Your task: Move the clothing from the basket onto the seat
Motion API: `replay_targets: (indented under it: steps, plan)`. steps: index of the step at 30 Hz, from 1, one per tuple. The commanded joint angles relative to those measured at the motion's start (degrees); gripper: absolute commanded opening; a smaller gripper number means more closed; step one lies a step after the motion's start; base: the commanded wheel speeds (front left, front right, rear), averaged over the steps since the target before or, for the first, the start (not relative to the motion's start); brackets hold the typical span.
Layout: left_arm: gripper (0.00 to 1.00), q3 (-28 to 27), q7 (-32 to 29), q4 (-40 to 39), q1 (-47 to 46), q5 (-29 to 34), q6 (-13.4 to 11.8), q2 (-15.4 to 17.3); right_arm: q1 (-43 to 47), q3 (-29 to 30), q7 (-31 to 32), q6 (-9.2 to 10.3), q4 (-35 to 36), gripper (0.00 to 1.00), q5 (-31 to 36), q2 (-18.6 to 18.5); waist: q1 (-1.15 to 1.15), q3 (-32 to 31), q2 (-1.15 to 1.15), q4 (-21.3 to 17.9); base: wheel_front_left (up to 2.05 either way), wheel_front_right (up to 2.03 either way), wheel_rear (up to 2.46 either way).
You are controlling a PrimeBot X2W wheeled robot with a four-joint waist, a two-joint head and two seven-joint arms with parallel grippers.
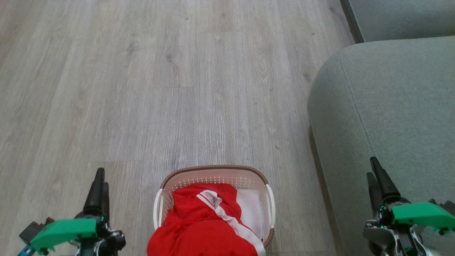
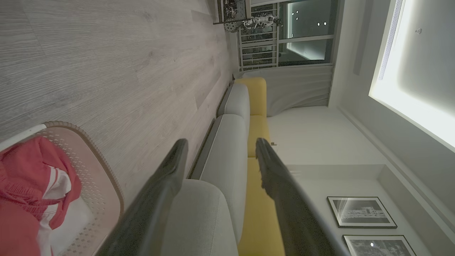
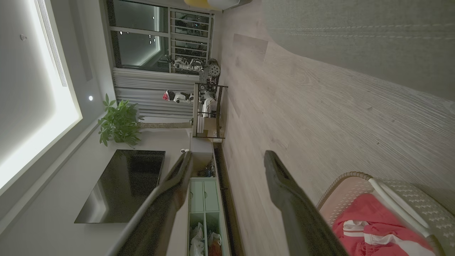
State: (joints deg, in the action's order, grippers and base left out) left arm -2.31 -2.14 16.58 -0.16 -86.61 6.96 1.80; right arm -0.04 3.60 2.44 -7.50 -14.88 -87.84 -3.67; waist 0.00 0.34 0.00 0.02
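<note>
**Nearest the robot.** The left gripper (image 1: 101,185) is found to the left of the basket (image 1: 213,170), and the right gripper (image 1: 373,170) to the right of it. Both sets of jaws are seen standing apart with nothing between them. Both pairs of fingers are pointed forward, past the basket and not down into it.

**In the basket.** The clothing (image 1: 199,227) is heaped inside and fills the left and middle parts. It is bulged over the near left rim. A white stripe is run across the heap from the far middle towards the near right, and the long axis of the heap is judged to follow roughly that line. A white liner is left bare at the right wall.

**Relation.** The clothing is placed between the two grippers, inward of each. The left gripper is judged the nearer, with the bulk of the red cloth on its side. An inward turn and a tilt downward are judged to be required before a grasp.

**Beyond the basket.** The seat (image 1: 391,106) is found to the right of the basket and stretches away past it. The right gripper is seen over the seat's near edge. Bare wooden floor (image 1: 177,89) is noted beyond the far rim.
</note>
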Motion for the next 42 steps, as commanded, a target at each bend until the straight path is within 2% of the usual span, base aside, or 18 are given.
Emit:
replay_targets:
  steps: [1, 8, 12, 27, 42]
  plan:
    - [1.0, 0.01, 0.44, -2.45, -3.04, 1.0, -0.19, 0.55, -2.42, -0.43, -0.59, 0.0, 2.56, 1.0, 0.86, -1.1, 0.0, -0.01, 0.0, 0.01, 0.0, 0.0, 0.0]
    - [1.0, 1.15, 1.61, -4.06, -3.11, 6.29, -0.86, 0.59, -2.49, -1.73, -1.77, 0.0, 4.64, 1.0, 4.46, -1.81, 0.0, 0.01, 0.0, 0.06, 0.0, 0.0, 0.0]
    - [1.0, 2.19, 2.28, -4.66, -3.18, 11.54, -1.42, 0.61, -2.48, -2.22, -2.45, 0.0, 5.64, 1.0, 7.31, -2.17, 0.0, 0.0, 0.0, 0.1, 0.0, 0.0, 0.0]
    - [1.0, 5.41, 4.79, -5.75, -3.32, 29.16, -5.01, 0.69, -2.42, -4.83, -4.99, 0.0, 8.54, 1.0, 24.04, -4.1, 0.0, -0.21, 0.0, 0.33, 0.0, 0.0, 0.0]
    - [1.0, 7.6, 7.31, -6.58, -3.52, 41.63, -7.17, 0.77, -2.63, -8.25, -7.52, 0.01, 8.45, 1.0, 36.21, -5.55, 0.0, -0.58, 0.0, 0.44, 0.0, 0.0, 0.0]
